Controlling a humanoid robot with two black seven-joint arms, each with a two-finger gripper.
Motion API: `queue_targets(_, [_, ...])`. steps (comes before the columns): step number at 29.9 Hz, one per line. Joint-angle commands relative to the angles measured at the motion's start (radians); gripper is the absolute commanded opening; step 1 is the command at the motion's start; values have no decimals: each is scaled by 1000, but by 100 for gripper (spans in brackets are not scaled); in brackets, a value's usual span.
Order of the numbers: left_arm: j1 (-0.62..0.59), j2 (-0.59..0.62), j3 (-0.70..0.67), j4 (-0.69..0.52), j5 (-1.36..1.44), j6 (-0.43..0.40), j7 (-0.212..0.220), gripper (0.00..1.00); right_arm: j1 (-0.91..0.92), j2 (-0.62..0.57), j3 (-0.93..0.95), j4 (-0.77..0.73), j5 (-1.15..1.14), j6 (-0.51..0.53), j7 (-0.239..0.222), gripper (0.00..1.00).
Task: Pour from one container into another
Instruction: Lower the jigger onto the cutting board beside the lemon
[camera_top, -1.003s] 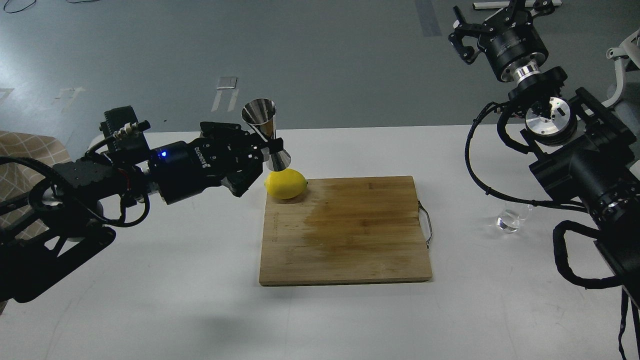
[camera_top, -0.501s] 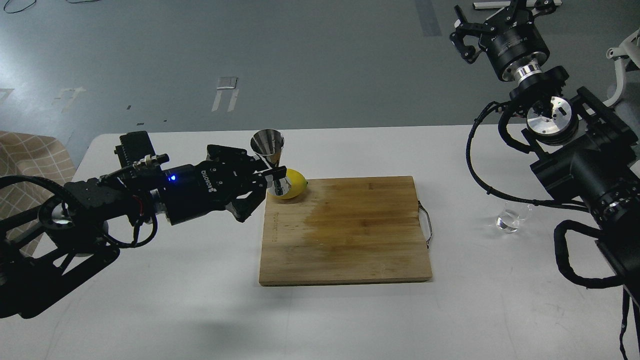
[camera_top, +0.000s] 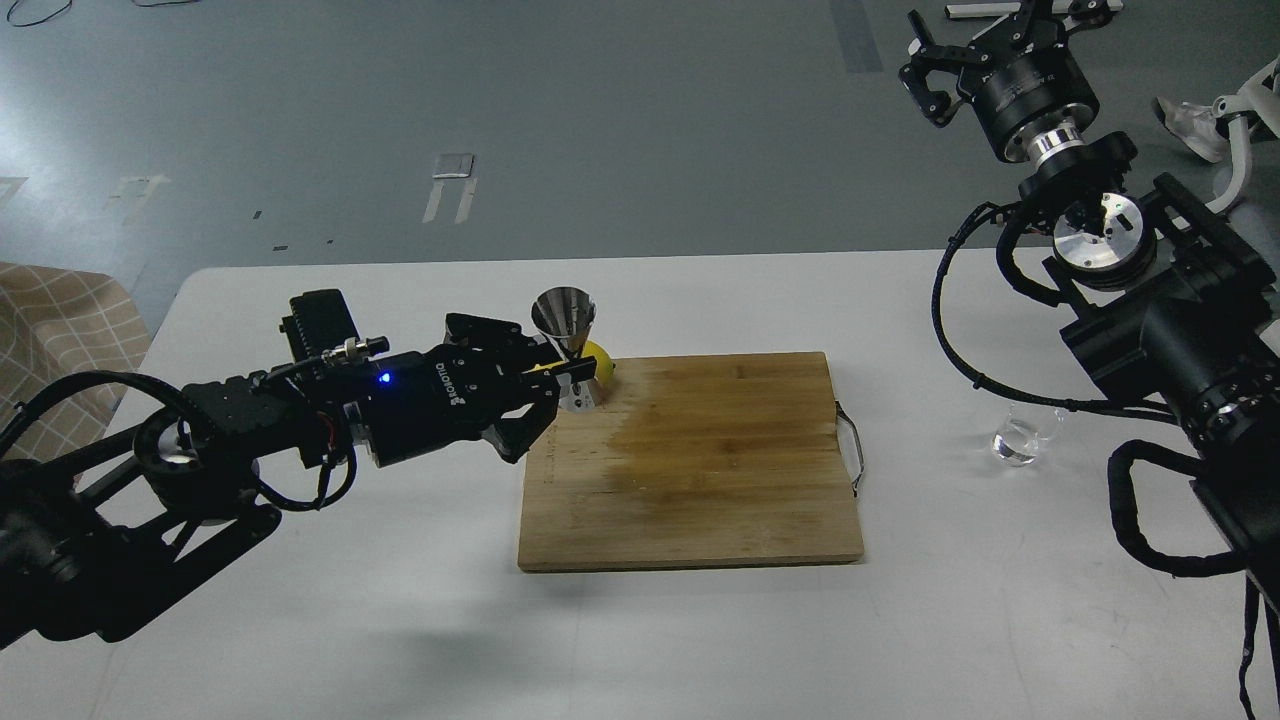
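The shiny steel jigger (camera_top: 568, 335) stands nearly upright, its narrow waist pinched by my left gripper (camera_top: 565, 371), which is shut on it. Its lower cone is held high, in line with the back left corner of the wooden cutting board (camera_top: 700, 470), in front of a yellow lemon (camera_top: 600, 359). The clear glass tumbler (camera_top: 1020, 440) rests on the white table at the right, partly behind my right arm. My right gripper (camera_top: 985, 40) is raised high at the top right, far from the tumbler, fingers spread and holding nothing.
The cutting board has a metal handle (camera_top: 852, 450) on its right edge. The white table (camera_top: 400, 600) ends at the back about level with the jigger's rim. A checked cloth surface (camera_top: 60, 330) lies off the table's left side.
My left gripper has carried the jigger down and to the right, from above the lemon to a still-high place in front of it. The right arm has barely moved.
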Motion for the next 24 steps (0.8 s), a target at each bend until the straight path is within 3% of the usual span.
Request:
queue_targets(1, [-1, -28, 6, 31, 0, -1, 0, 0, -1, 0, 0, 0, 0, 0, 0, 100])
queue_targets(11, [-7, -178, 23, 172, 0, 8, 0, 0, -1, 0, -2, 0, -3, 0, 0, 100])
queue_targets(24, [-6, -284, 48, 272, 0, 25, 0, 0, -2, 5, -3, 0, -5, 0, 0, 100])
